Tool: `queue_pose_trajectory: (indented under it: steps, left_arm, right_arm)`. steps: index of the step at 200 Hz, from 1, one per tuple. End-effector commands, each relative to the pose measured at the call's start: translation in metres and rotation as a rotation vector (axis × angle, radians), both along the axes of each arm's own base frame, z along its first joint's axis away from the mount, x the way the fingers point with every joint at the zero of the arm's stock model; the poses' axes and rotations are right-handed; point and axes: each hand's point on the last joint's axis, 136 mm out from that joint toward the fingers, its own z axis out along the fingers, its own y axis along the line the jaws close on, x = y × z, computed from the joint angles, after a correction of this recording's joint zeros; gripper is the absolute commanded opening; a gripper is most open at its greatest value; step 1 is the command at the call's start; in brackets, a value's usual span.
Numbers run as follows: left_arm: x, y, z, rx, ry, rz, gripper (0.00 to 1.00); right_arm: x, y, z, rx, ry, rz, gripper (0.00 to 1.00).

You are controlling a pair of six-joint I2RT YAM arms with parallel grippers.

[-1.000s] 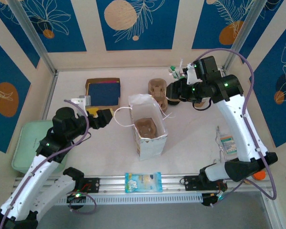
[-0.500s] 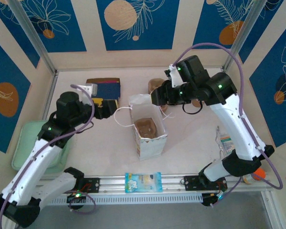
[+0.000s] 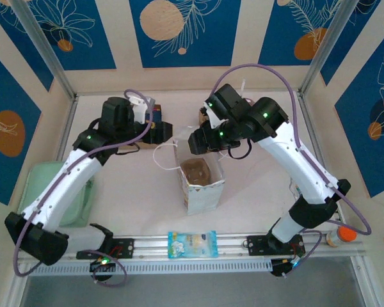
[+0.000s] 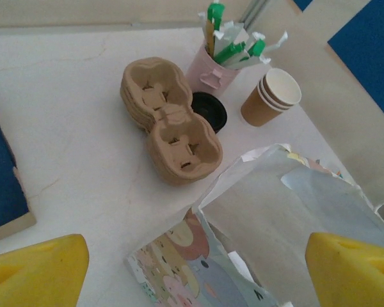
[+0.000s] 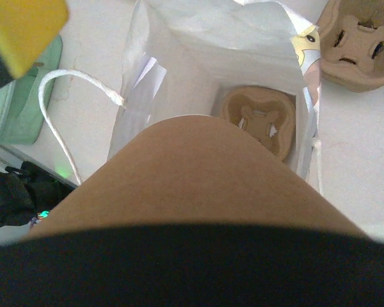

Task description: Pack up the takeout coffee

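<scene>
One white paper bag (image 3: 201,195) stands open mid-table, with one pulp carrier (image 5: 259,121) on its floor. The right gripper (image 3: 197,142) clasps the single kraft cup (image 5: 198,179) above the bag's mouth. The left gripper (image 4: 193,268), pads wide apart and empty, hangs near the bag's rim. Beyond are one carrier stack (image 4: 169,121) and one nested-cup stack (image 4: 272,96).

Close-up brown cup (image 5: 198,173) above open white bag (image 5: 179,57), cardboard carrier (image 5: 259,121) on its floor

coffee cup (image 5: 198,173) — now over bag (image 5: 179,64)

coffee cup (image 5: 192,179) above bag (image 5: 192,64), carrier (image 5: 259,121) inside
</scene>
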Motion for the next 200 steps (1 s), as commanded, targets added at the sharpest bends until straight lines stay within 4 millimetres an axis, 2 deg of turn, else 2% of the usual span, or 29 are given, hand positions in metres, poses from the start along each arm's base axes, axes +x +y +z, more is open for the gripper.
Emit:
queue_pose_trajectory:
  steps: [1,51,90,130,158,200]
  left_arm:
    - [-0.001,-0.017,0.005,0.032,-0.006,-0.085,0.87]
    - [0.012,-0.041,-0.010,0.141,0.027,-0.150,0.85]
    - [0.023,-0.048,-0.028,0.230,0.058,-0.161,0.80]
    - [0.025,-0.052,-0.041,0.288,0.066,-0.157,0.75]
    - [0.023,-0.049,-0.040,0.301,0.063,-0.140,0.61]
    - [0.011,-0.049,-0.036,0.284,0.059,-0.131,0.33]
  right_arm:
    - [-0.004,-0.002,-0.004,-0.025,0.018,-0.015,0.47]
    - [-0.010,0.002,-0.014,-0.035,0.032,-0.002,0.46]
    - [-0.014,0.004,-0.023,-0.037,0.048,0.002,0.46]
    - [-0.015,0.007,-0.032,-0.053,0.061,0.012,0.45]
    - [-0.013,0.003,-0.038,-0.097,0.061,0.010,0.45]
    - [-0.008,-0.015,-0.043,-0.179,0.061,0.010,0.45]
